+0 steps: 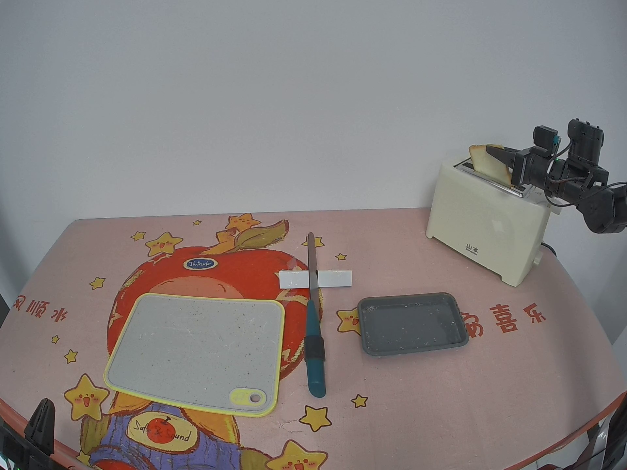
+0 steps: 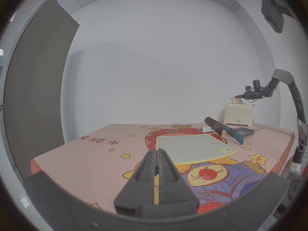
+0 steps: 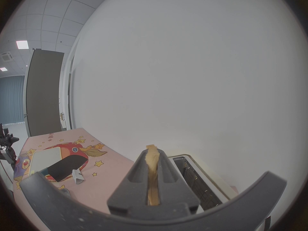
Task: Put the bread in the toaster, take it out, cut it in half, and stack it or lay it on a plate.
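At the far right corner of the surface stands a cream toaster (image 1: pixel 486 233), and just above its slot the right gripper (image 1: pixel 499 156) is clamped on a slice of bread (image 1: pixel 486 164), which it holds upright on edge. Toward the near edge, a cutting board (image 1: pixel 196 350) lies left of the middle and a grey tray (image 1: pixel 413 323) right of it, with a knife (image 1: pixel 313 321) between them, its blade resting across a small white strip (image 1: pixel 333 278). Over the near left corner the left gripper (image 2: pixel 157 167) hangs with its fingers pressed together, holding nothing.
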Tool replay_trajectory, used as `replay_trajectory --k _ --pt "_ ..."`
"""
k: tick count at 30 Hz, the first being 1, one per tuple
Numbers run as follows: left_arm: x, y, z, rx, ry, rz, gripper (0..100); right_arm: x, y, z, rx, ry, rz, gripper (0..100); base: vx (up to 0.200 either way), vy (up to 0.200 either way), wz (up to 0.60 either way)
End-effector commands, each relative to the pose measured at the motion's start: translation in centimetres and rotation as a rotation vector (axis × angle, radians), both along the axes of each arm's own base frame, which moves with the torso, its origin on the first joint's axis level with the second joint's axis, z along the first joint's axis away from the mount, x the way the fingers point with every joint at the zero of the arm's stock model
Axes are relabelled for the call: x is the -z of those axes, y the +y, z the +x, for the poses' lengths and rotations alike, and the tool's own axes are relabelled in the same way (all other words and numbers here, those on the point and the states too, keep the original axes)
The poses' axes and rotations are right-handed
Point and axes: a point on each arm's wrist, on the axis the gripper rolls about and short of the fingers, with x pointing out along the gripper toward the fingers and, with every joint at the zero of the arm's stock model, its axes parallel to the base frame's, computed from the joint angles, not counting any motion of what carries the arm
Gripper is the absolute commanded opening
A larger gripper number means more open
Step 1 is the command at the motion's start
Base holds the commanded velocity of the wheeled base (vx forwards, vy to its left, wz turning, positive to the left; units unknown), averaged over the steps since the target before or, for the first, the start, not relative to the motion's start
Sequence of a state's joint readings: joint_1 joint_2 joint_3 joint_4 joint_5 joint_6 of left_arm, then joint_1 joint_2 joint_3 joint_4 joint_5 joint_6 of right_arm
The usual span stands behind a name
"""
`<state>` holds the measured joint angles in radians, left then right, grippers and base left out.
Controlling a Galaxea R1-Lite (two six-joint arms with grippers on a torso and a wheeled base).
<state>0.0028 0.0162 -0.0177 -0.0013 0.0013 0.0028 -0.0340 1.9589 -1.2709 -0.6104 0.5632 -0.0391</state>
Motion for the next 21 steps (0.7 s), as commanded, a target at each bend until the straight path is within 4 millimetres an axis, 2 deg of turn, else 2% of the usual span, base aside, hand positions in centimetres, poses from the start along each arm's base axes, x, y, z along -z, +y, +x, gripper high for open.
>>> replay_trajectory --k 1,10,11,16,21 --pt "0.5 0.0 0.1 -0.001 0.010 0.000 0 1.0 -0.2 -0.4 0.006 0.032 0.017 0 0.000 0.000 0.00" --pt "0.5 0.0 0.1 -0.001 0.010 0.000 0 2.3 -0.5 -1.5 0.015 0.014 0.036 0 0.000 0.000 0.00" --pt "0.5 0.0 0.1 -0.001 0.010 0.000 0 2.3 -0.7 -1.6 0.022 -0.001 0.037 100 0.000 0.000 0.00" --pt "0.5 0.0 0.1 -0.001 0.010 0.000 0 1.8 -1.6 -2.8 0.045 -0.007 0.039 100 0.000 0.000 0.00" --pt "0.5 0.0 0.1 -0.001 0.010 0.000 0 1.2 -2.1 -5.4 0.064 -0.002 0.040 100 0.000 0.000 0.00"
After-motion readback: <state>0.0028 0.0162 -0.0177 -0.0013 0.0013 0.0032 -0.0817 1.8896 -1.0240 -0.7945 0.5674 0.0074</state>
